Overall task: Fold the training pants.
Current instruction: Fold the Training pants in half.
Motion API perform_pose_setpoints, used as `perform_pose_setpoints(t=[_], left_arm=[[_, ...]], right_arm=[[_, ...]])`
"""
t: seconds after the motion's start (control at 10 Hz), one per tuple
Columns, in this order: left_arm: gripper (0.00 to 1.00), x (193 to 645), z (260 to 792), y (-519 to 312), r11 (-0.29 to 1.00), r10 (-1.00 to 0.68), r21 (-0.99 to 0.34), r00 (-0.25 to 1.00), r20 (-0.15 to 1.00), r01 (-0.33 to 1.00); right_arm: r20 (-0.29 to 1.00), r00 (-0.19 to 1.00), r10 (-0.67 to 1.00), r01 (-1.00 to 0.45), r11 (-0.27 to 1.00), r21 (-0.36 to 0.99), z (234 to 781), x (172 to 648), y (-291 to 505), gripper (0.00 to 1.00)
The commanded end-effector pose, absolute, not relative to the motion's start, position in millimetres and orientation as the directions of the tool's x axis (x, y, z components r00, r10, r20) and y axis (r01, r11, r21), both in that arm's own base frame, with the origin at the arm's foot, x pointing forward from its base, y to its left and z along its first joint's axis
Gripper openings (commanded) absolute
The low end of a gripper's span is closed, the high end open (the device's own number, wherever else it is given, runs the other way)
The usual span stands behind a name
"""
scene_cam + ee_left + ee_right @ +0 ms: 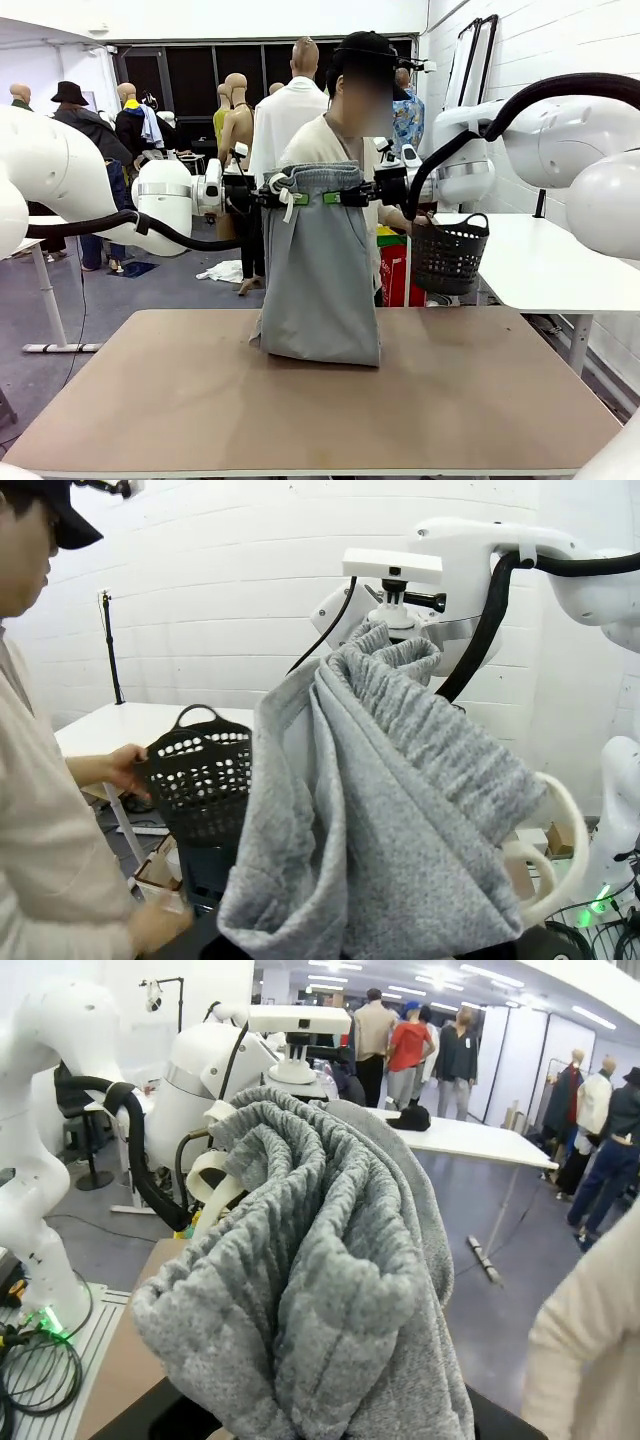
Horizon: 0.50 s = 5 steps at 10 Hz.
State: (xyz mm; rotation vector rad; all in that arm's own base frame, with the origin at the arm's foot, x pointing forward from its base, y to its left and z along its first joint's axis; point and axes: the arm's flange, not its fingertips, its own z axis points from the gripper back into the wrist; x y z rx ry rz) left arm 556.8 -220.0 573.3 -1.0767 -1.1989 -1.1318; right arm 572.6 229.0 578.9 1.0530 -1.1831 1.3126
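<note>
Training pants (320, 270) hang above brown table (450, 400), light grey jersey, soft marled knit. Gathered ribbed waistband (315, 178) stretched level between both grippers; white drawstring (287, 203) dangles near left end. Legs fall in long tapering drape, bottom fold resting on tabletop. Left gripper (290, 198) clamped tight on left waistband end, green pads showing. Right gripper (338, 197) clamped tight on right end. Person behind holds black perforated plastic basket (449, 254) by far table (540, 262).

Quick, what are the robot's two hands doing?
Left hand: shut on the training pants waistband.
Right hand: shut on the same waistband.
</note>
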Motion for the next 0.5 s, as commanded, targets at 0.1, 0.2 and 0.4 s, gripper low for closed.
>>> perform_pose_setpoints(t=[0.1, 0.2, 0.4], left_arm=[[0.00, 568.3, 597.7, -222.3, 0.110, -0.094, -0.010, 0.021, 0.995, 0.994], [0.00, 560.8, 581.5, -218.8, 0.131, -0.065, -0.005, 0.013, 0.998, 0.991], [0.00, 560.8, 581.5, -218.8, 0.131, -0.065, -0.005, 0.013, 0.998, 0.991]], right_arm=[[0.982, -0.103, 0.161, -0.994, 0.020, -0.108, 597.7, 592.5, 244.5, 0.00], [0.982, -0.081, 0.171, -0.996, 0.018, -0.086, 598.9, 587.1, 243.2, 0.00], [0.984, -0.115, 0.133, -0.993, 0.019, -0.118, 592.0, 583.9, 233.5, 0.00]])
